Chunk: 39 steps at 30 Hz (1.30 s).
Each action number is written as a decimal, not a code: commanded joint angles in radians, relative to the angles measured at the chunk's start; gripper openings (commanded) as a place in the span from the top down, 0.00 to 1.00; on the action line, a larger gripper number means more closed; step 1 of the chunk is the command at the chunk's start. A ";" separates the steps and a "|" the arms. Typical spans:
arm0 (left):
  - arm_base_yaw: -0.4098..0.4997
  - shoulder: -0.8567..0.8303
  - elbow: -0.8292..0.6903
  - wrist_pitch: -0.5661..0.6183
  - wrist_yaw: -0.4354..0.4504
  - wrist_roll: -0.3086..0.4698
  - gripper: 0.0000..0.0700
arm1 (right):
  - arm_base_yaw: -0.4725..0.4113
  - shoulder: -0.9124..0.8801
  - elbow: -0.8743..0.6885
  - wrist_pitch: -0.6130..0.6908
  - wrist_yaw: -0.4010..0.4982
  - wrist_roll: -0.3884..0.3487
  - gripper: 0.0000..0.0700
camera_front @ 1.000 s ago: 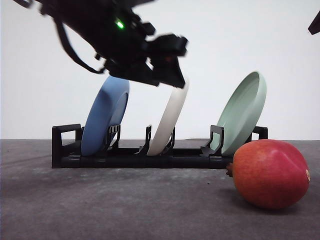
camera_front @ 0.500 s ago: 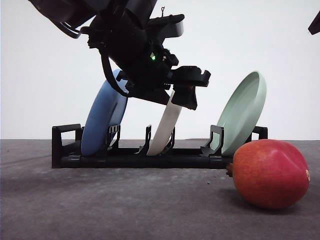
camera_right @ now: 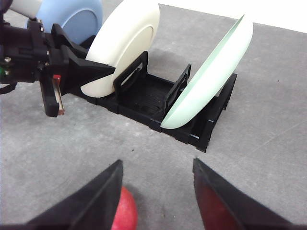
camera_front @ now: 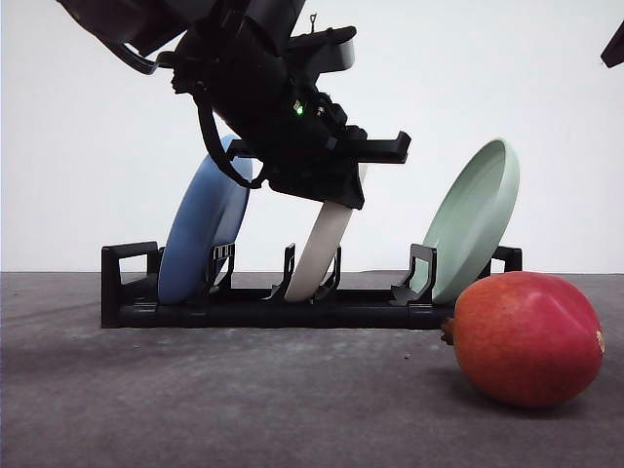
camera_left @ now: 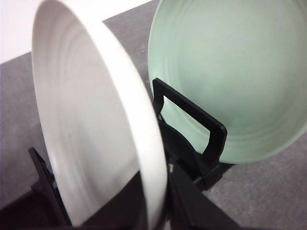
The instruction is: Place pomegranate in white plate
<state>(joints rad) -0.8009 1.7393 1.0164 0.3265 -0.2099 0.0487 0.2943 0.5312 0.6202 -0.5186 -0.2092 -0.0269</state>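
The pomegranate [camera_front: 526, 336] lies on the dark table at the front right, red with a brown nub on its left end. The white plate [camera_front: 322, 253] stands on edge in the middle slot of a black rack [camera_front: 292, 304]. My left gripper [camera_front: 363, 171] is at the plate's upper rim and is closed on it; in the left wrist view the white plate [camera_left: 86, 120] runs down between where the fingers sit. My right gripper [camera_right: 158, 191] hovers open above the pomegranate [camera_right: 125, 213], which peeks out beside the left finger. The white plate [camera_right: 127, 43] is touched by the left arm's finger.
A blue plate [camera_front: 200, 229] stands in the rack's left slot and a pale green plate [camera_front: 473, 219] in its right slot, both tilted. The green plate [camera_left: 230, 72] is to the right of the white one. Bare grey table lies in front of the rack.
My left arm came down and to the right, and its gripper turned onto the white plate's top rim. The pomegranate and the plates have not moved.
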 commanded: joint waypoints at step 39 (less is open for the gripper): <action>-0.011 -0.450 0.022 -0.293 0.158 -0.368 0.98 | 0.005 0.003 0.014 0.009 0.000 -0.003 0.58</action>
<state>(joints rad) -0.7998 1.2906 1.0164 0.0359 -0.0547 -0.3158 0.2943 0.5312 0.6201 -0.5186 -0.2092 -0.0269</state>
